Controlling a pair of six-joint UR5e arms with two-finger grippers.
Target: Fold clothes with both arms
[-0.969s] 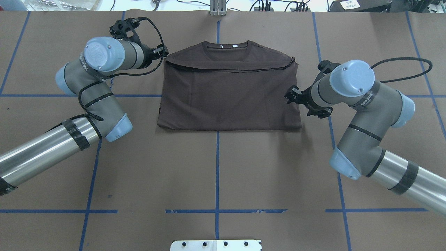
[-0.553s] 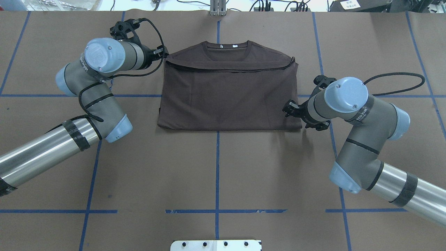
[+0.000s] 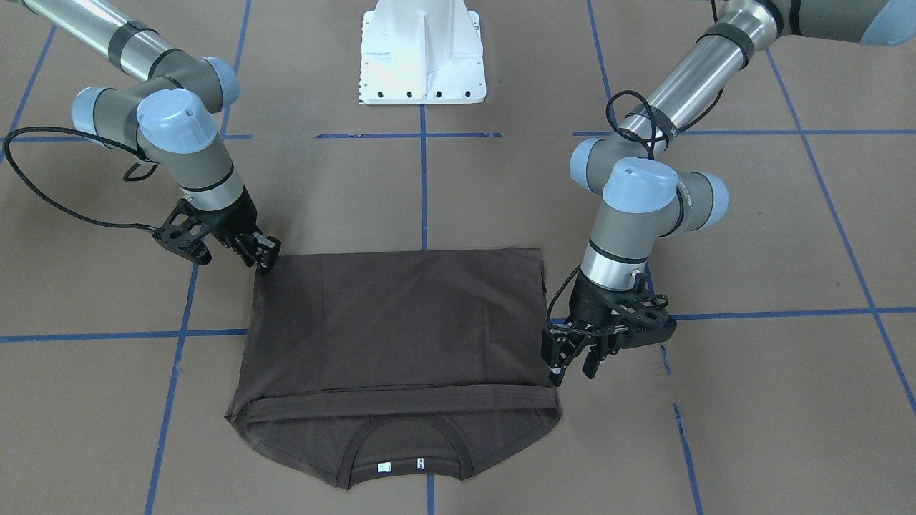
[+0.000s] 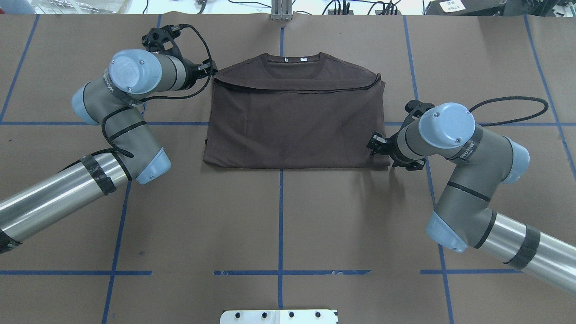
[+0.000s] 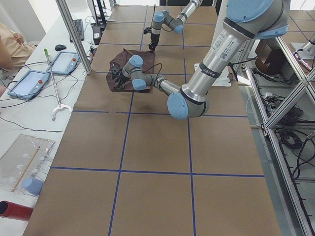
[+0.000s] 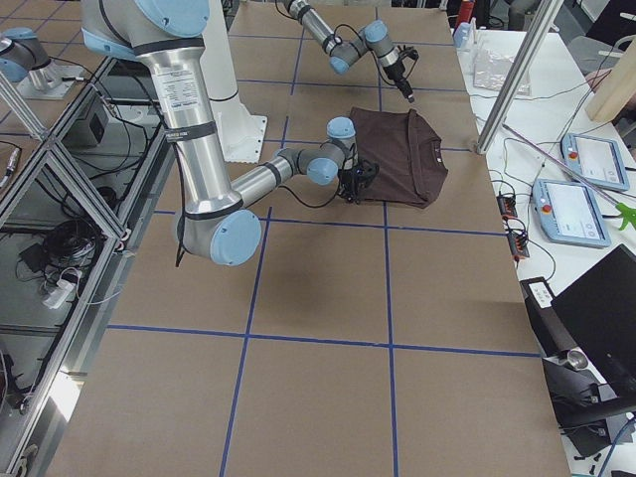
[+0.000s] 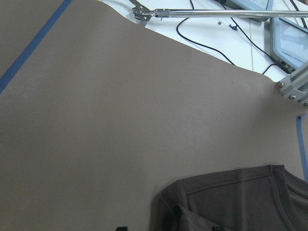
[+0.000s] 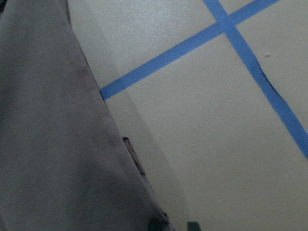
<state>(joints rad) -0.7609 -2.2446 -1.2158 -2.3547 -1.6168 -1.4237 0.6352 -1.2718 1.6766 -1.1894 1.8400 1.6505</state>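
Flanking T-shirt [image 3: 401, 322] edges: left end effector [image 3: 572, 370], right end effector [image 3: 265, 259] (table [image 3: 751, 415] beyond)

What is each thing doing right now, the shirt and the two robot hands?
T-shirt: folded, lying flat on the table.
Left gripper: open, low beside the shirt's neck-end corner, holding nothing.
Right gripper: open, down at the shirt's folded-end corner, holding nothing.
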